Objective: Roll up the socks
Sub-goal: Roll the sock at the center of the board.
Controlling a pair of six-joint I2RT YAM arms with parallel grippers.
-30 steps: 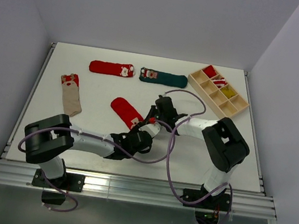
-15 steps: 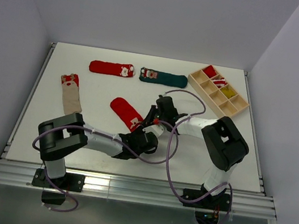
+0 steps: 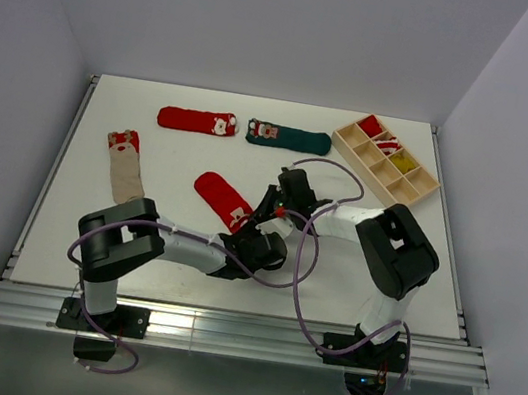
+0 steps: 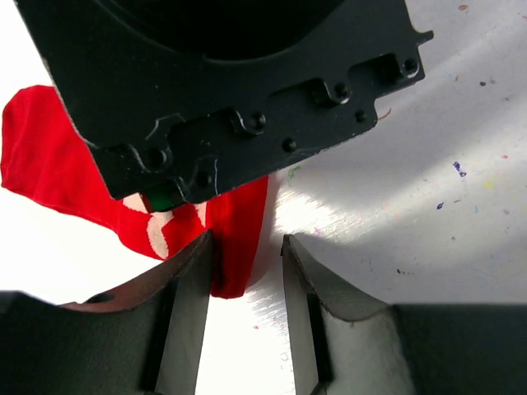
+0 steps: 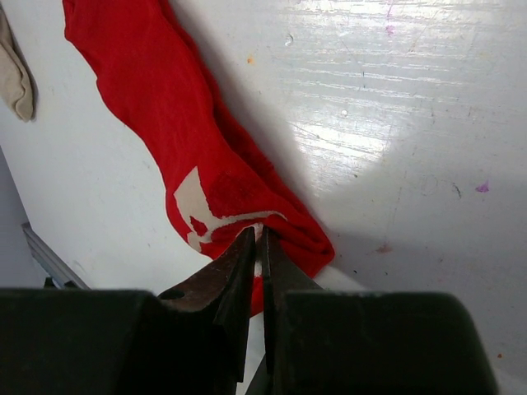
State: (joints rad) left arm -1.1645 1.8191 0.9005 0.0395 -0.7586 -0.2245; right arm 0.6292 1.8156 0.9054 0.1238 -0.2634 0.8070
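A red sock (image 3: pixel 221 195) lies slanted in the middle of the table, its cuff end toward me. My right gripper (image 5: pixel 257 234) is shut on a fold of that cuff, by the white figure (image 5: pixel 191 202); in the top view it (image 3: pixel 265 219) sits at the sock's near end. My left gripper (image 4: pixel 247 247) is open just below, and the cuff's hem (image 4: pixel 235 271) hangs between its fingers against the left finger (image 4: pixel 191 304). The right finger is apart from it. The right gripper's black body (image 4: pixel 230 90) hides part of the sock in the left wrist view.
A second red sock (image 3: pixel 196 121) and a dark green sock (image 3: pixel 289 138) lie in a row at the back. A beige sock with a red cuff (image 3: pixel 125 168) lies at the left. A wooden compartment tray (image 3: pixel 415 189) with rolled items stands at the back right.
My left arm's elbow has swung to the right and its gripper has come in closer under the right gripper. The right gripper has kept its pinch on the cuff.
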